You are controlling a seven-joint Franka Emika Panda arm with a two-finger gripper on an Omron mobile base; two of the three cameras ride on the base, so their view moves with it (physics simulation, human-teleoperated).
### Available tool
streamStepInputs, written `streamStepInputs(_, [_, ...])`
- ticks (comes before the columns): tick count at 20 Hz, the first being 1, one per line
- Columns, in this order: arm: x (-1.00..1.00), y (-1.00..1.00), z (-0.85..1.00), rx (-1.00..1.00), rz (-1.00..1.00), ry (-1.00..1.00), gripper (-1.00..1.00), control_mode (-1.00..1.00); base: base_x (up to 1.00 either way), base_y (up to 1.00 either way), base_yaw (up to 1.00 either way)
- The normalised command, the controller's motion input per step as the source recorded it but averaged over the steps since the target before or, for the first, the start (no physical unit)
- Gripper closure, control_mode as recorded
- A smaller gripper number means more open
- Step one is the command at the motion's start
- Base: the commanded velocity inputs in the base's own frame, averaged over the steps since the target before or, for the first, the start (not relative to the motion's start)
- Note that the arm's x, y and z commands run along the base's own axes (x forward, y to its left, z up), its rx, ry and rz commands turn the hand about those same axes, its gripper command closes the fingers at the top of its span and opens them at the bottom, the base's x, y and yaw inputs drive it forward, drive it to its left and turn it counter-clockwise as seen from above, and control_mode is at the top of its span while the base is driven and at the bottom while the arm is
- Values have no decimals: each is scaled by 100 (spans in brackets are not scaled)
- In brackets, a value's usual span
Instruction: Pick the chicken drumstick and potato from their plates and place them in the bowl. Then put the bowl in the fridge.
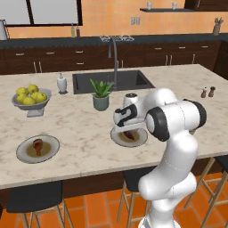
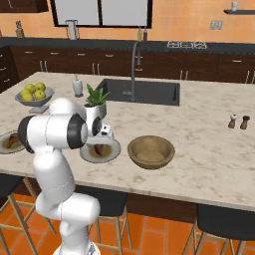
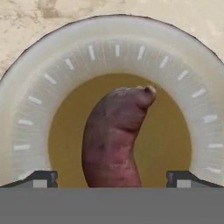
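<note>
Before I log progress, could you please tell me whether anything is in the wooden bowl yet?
No, the right base view shows the wooden bowl bare inside, and the potato lies on its plate.

No text, label, brand, number or sign can be read on anything in these views.
</note>
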Motion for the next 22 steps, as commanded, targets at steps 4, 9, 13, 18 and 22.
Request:
streamStepInputs(4, [2, 0, -73, 0, 0, 3, 100, -100, 0, 0, 0])
streamStepInputs(9, [2, 0, -8, 0, 0, 0, 100, -100, 0, 0, 0])
streamStepInputs(13, [0, -6, 3, 0, 0, 0, 100, -100, 0, 0, 0])
streamStepInputs(18, [-41, -44, 51, 2, -5, 0, 100, -100, 0, 0, 0])
streamStepInputs(22, [-33, -65, 91, 3, -16, 0, 100, -100, 0, 0, 0])
